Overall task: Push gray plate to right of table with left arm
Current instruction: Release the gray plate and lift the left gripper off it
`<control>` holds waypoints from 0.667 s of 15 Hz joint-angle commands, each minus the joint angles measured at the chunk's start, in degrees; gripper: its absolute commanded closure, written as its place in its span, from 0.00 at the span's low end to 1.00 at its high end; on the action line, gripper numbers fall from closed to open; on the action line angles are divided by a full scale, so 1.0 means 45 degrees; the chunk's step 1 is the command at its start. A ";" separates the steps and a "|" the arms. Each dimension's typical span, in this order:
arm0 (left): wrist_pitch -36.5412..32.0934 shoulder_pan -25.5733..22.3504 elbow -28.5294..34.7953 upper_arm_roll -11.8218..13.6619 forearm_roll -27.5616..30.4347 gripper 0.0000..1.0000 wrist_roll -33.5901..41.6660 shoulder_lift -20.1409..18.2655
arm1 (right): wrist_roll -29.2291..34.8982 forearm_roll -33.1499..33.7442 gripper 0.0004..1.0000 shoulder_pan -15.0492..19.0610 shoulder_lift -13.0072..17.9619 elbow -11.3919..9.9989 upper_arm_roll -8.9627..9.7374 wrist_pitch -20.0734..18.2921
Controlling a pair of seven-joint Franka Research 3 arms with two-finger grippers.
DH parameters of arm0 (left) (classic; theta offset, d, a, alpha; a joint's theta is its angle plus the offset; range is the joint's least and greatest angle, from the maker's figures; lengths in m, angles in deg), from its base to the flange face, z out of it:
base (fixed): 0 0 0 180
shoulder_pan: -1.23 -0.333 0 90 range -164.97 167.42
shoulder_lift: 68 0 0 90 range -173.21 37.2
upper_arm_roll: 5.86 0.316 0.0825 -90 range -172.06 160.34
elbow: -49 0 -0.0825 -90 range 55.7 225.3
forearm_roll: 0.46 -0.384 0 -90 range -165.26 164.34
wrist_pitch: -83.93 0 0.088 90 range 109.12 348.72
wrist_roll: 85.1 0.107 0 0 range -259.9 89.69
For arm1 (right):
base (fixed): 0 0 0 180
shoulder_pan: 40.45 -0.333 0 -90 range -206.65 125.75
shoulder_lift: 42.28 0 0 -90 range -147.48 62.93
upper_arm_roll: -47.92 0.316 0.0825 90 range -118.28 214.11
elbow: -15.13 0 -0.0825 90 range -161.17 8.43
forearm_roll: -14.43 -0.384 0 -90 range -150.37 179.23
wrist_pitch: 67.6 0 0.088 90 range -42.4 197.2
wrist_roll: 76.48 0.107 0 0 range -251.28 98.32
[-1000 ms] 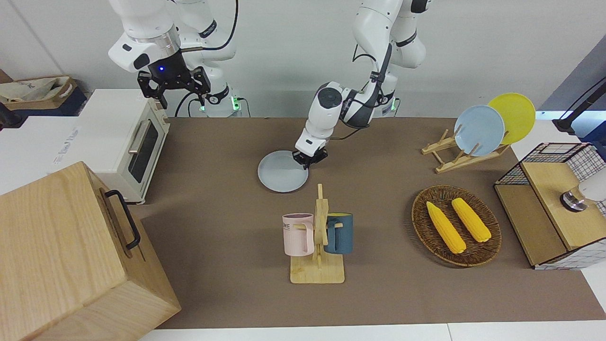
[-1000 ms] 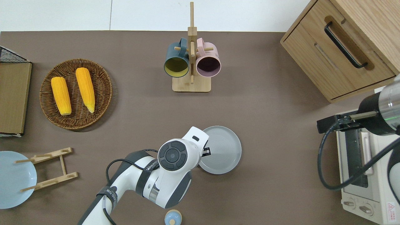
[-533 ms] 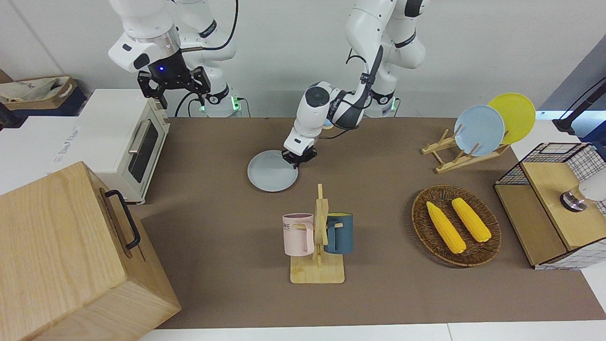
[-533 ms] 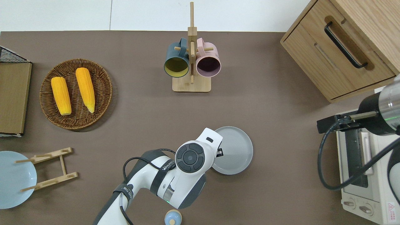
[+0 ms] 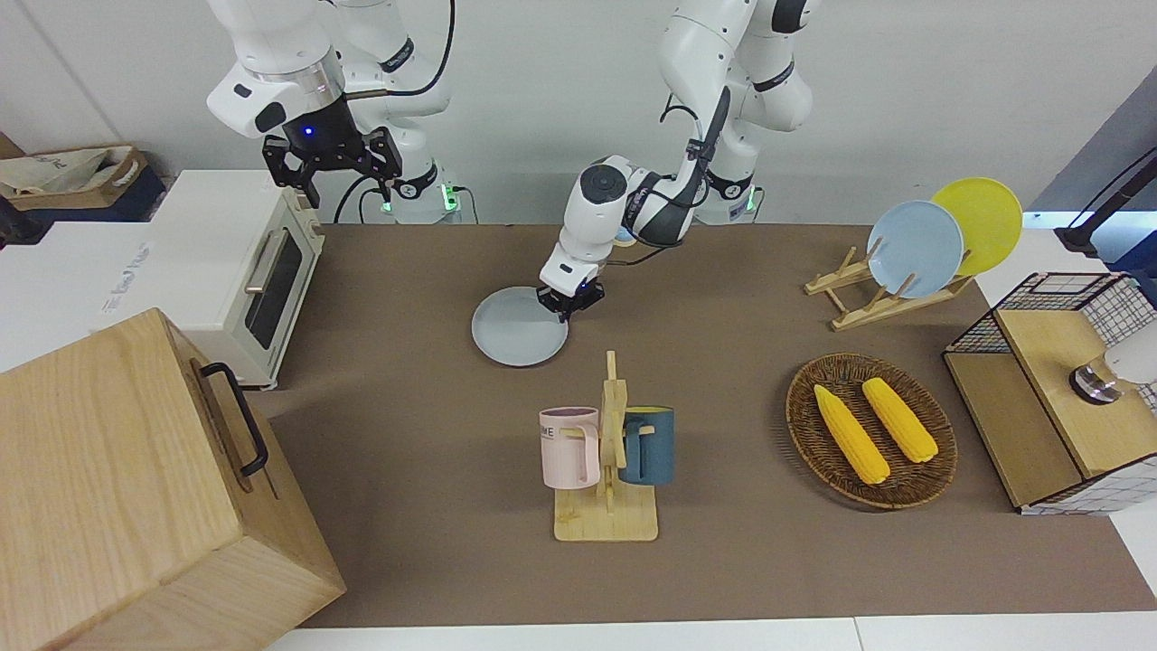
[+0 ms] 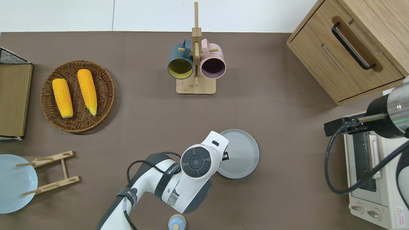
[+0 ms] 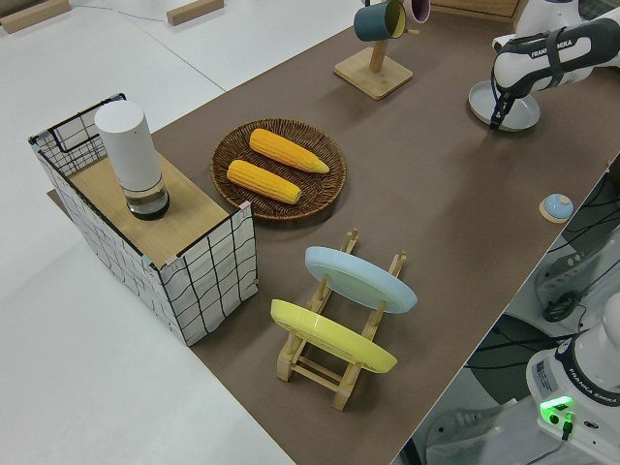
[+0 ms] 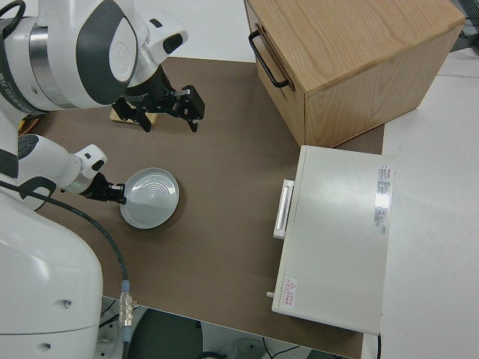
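The gray plate (image 5: 520,327) (image 6: 238,154) lies flat on the brown table (image 5: 407,407), nearer to the robots than the mug rack. It also shows in the left side view (image 7: 504,105) and the right side view (image 8: 152,197). My left gripper (image 5: 569,303) (image 6: 224,156) (image 8: 112,192) is down at table level, against the plate's rim on the side toward the left arm's end. My right gripper (image 5: 333,167) (image 8: 166,108) is parked, open and empty.
A mug rack (image 5: 606,452) (image 6: 195,64) holds a pink and a dark blue mug. A toaster oven (image 5: 244,271) and a wooden cabinet (image 5: 136,488) stand at the right arm's end. A wicker basket (image 5: 870,429) with two corn cobs, a plate rack (image 5: 890,289) and a wire shelf (image 5: 1058,389) stand toward the left arm's end.
My left gripper and the gray plate slid together toward the right arm's end of the table, most of it in the first half second. The right arm has not moved.
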 commanded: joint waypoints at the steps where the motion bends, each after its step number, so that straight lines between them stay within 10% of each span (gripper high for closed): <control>1: 0.0102 0.0322 -0.0309 0.0099 -0.0582 1.00 -0.0252 0.0823 | -0.0032 -0.0102 0.02 0.0146 0.0096 0.0013 0.0071 -0.0154; 7: -0.0346 0.0244 -0.0309 0.0119 -0.0583 0.02 0.0410 0.0647 | -0.0032 -0.0102 0.02 0.0146 0.0096 -0.0007 0.0071 -0.0154; 10: -0.0600 0.0205 -0.0309 0.0157 -0.0583 0.00 0.0491 0.0472 | -0.0032 -0.0121 0.02 0.0146 0.0096 0.0013 0.0052 -0.0154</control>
